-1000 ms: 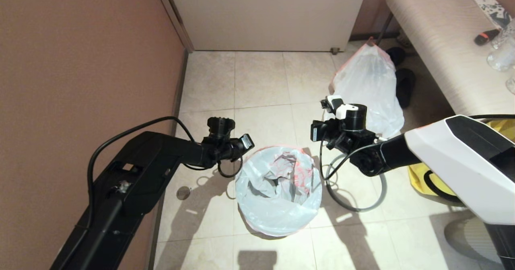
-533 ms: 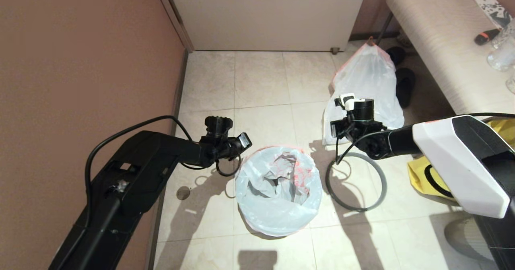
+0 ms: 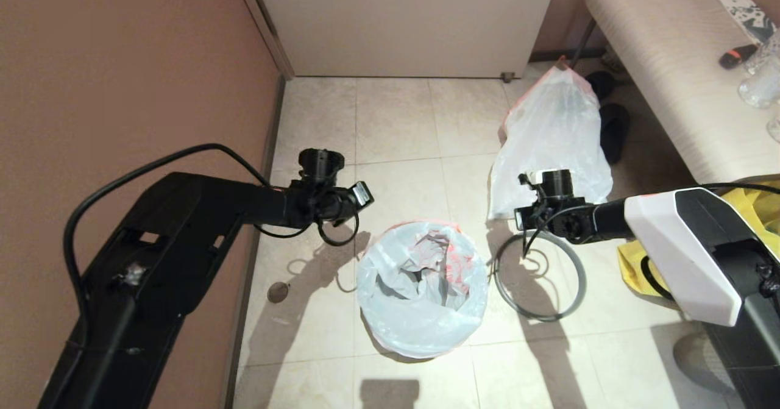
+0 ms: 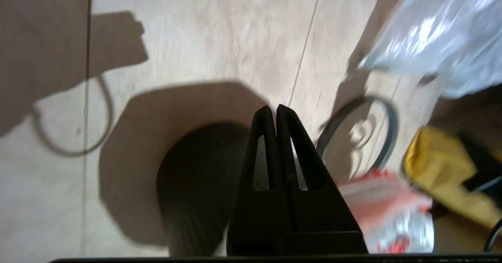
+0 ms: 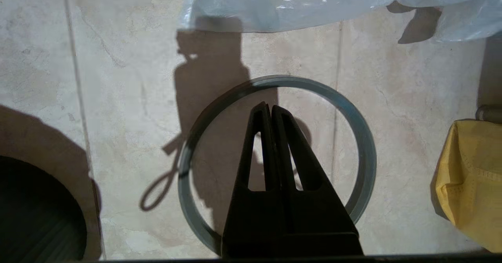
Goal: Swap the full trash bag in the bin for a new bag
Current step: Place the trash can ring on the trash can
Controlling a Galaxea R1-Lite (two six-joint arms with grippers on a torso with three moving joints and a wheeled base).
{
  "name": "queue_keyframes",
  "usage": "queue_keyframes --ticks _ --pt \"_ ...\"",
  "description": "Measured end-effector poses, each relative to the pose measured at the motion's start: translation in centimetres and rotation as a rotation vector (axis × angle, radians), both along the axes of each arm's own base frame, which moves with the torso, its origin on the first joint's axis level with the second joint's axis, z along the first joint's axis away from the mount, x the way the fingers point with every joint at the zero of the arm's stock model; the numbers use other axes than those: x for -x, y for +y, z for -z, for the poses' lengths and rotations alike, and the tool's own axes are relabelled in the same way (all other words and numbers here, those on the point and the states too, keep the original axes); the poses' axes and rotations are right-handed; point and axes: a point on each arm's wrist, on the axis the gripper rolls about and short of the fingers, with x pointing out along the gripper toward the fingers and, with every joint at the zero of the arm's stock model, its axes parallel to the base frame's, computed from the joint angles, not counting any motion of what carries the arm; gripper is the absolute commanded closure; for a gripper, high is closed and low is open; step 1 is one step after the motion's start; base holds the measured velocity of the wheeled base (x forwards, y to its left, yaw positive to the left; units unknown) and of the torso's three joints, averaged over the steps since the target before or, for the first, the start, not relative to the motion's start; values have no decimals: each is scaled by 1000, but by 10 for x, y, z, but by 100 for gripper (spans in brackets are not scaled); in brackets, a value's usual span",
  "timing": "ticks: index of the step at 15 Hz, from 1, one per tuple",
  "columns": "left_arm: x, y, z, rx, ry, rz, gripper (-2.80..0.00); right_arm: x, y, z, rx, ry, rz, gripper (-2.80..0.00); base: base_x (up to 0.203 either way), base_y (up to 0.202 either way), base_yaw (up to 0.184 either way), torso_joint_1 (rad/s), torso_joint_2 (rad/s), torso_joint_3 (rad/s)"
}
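New bag (image 3: 421,287) limp and crumpled over the bin, seemingly orange-hemmed; left hand (image 4: 273,112) and right hand (image 5: 268,110) both pinched together, empty.

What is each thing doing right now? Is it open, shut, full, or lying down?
full trash bag: bulging, gathered shut at the top, standing on the floor.
new bag: spread open, draped over the bin.
bin: upright, lined.
grey ring: off the bin, lying flat on the floor.
left gripper: shut, empty.
right gripper: shut, empty, above the ring.
yellow bag: slumped on the floor.
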Motion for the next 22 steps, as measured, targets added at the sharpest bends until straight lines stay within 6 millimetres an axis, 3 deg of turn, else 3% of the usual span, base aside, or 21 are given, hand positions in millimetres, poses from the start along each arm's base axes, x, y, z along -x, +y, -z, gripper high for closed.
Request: queue_keyframes --ticks 2,6,11,16,22 --pt "25 -11 -18 -134 67 -3 0 2 -1 -6 -21 -7 2 0 0 0 0 0 0 0" --pt "85 -8 -50 -349 108 -86 0 6 -1 -19 -81 -15 -27 0 0 0 0 0 0 0" --pt "187 21 -116 -500 -6 -208 0 8 0 -29 -140 -32 -34 0 0 0 0 0 0 0" --pt "286 53 -130 -640 -97 -409 0 11 -2 -42 -147 -54 -33 0 0 0 0 0 0 0" --pt "361 134 -128 -609 -171 -742 0 15 5 -46 -148 -58 -47 0 0 0 0 0 0 0"
